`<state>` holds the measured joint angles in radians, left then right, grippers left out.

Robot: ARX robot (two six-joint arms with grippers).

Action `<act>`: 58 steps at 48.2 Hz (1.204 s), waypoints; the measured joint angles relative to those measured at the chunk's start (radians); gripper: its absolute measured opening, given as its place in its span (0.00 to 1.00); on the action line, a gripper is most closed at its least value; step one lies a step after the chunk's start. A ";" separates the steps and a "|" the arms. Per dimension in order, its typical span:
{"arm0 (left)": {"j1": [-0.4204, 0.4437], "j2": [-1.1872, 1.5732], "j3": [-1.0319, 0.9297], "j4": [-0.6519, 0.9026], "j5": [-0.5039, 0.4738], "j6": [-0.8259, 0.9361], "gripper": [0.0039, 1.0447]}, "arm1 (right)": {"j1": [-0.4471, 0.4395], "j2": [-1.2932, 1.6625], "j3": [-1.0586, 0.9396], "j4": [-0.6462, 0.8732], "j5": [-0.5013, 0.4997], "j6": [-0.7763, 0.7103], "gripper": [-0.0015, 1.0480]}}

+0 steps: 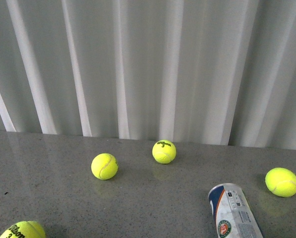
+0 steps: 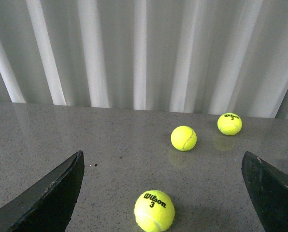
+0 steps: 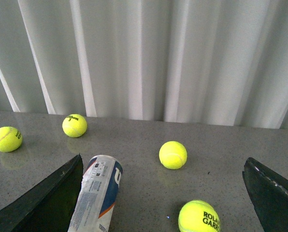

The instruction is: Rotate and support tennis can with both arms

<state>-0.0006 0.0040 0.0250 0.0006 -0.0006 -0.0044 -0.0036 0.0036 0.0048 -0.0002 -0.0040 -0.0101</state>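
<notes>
The tennis can (image 1: 234, 212) lies on its side on the grey table at the front right, its far end toward the curtain and its near end cut off by the frame. The blue, white and orange label with a round logo faces up. In the right wrist view the tennis can (image 3: 97, 194) lies just inside one finger (image 3: 47, 200) of my open right gripper (image 3: 161, 203), with no contact. My left gripper (image 2: 163, 200) is open too, with a yellow ball (image 2: 154, 210) on the table between its fingers. Neither arm shows in the front view.
Yellow tennis balls lie scattered: one (image 1: 104, 166) mid-table, one (image 1: 164, 151) near the curtain, one (image 1: 282, 182) at the right, one (image 1: 23, 230) at the front left. Another ball (image 3: 198, 217) lies close between the right gripper's fingers. A white pleated curtain (image 1: 148, 64) closes the back.
</notes>
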 joint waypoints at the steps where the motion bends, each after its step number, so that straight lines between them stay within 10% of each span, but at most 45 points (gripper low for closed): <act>1: 0.000 0.000 0.000 0.000 0.000 0.000 0.94 | 0.000 0.000 0.000 0.000 0.000 0.000 0.93; 46: 0.000 0.000 0.000 0.000 0.000 0.000 0.94 | -0.003 0.009 0.004 -0.013 -0.010 -0.008 0.93; 58: 0.000 0.000 0.000 0.000 -0.001 0.000 0.94 | -0.178 0.714 0.382 0.223 -0.052 -0.011 0.93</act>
<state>-0.0006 0.0036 0.0250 0.0006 -0.0013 -0.0044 -0.1818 0.7174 0.3870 0.2226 -0.0563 -0.0208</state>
